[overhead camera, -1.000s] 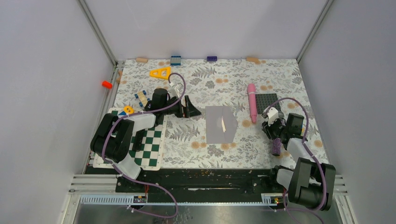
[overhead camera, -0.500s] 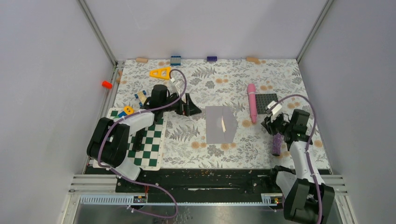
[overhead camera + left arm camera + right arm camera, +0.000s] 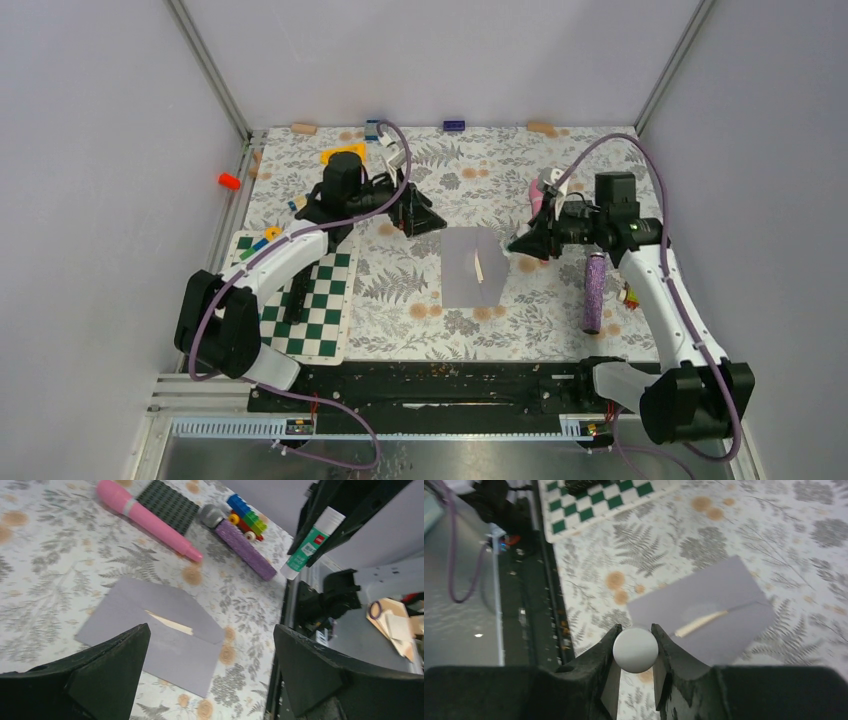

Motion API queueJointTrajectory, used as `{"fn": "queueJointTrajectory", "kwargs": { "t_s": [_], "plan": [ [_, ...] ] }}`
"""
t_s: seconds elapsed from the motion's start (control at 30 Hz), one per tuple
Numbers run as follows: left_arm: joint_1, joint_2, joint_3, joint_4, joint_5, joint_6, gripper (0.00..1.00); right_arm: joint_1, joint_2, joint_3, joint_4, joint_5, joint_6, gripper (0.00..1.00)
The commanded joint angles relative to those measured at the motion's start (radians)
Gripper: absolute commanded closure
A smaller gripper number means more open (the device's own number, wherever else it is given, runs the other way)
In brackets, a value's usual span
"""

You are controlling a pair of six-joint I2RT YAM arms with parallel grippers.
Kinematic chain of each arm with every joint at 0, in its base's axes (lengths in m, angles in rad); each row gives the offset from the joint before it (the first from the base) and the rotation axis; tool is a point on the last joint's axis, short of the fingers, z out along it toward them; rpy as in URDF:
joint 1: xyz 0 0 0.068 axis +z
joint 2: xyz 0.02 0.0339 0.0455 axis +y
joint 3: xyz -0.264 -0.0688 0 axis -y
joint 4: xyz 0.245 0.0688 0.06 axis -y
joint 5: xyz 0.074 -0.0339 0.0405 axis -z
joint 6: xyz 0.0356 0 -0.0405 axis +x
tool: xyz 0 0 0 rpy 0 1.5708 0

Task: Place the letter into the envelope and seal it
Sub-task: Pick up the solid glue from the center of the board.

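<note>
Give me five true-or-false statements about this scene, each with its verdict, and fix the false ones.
1. The right end effector grips a glue stick. True.
2. The left end effector is shut on the envelope. False: its jaws are wide open and hold nothing.
3. The letter lies fully outside the envelope. False: only a thin tan strip shows at the envelope's opening.
4. In the top view, the envelope lies flat on the fern-print table between the two end effectors. True.
5. The purple glittery stick stands upright. False: it lies flat on the table.
</note>
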Motion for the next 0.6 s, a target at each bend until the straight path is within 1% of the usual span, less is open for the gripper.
{"fn": "queueJointTrajectory", "kwargs": {
  "t_s": [0.0,0.07,0.13,0.17,0.2,0.3,0.43,0.53,0.57],
  "plan": [
    [-0.043,-0.032,-0.019,0.049,0.093,-0.040,0.03,0.068,0.050,0.086,0.051,-0.157,0.245,0.90],
    [-0.072,-0.049,-0.050,0.045,0.064,-0.015,0.04,0.077,0.046,0.040,0.318,-0.185,0.492,0.90],
    [-0.097,-0.054,-0.058,0.016,0.032,0.023,0.05,0.097,0.043,-0.014,0.529,-0.193,0.673,0.90],
    [-0.102,-0.052,-0.059,0.015,0.021,0.025,0.05,0.111,0.045,-0.037,0.619,-0.190,0.734,0.90],
    [-0.105,-0.048,-0.058,0.018,0.015,0.018,0.06,0.126,0.047,-0.044,0.664,-0.186,0.771,0.90],
    [-0.110,-0.034,-0.052,0.038,0.024,-0.010,0.07,0.178,0.055,-0.050,0.683,-0.154,0.787,0.90],
    [-0.122,-0.025,-0.046,0.050,0.031,-0.025,0.08,0.211,0.072,-0.054,0.682,-0.138,0.780,0.90],
    [-0.125,-0.017,-0.047,0.060,0.035,-0.038,0.08,0.227,0.068,-0.069,0.673,-0.120,0.749,0.90],
    [-0.126,-0.015,-0.047,0.061,0.037,-0.041,0.08,0.233,0.066,-0.067,0.648,-0.106,0.723,0.90]
  ]
}}
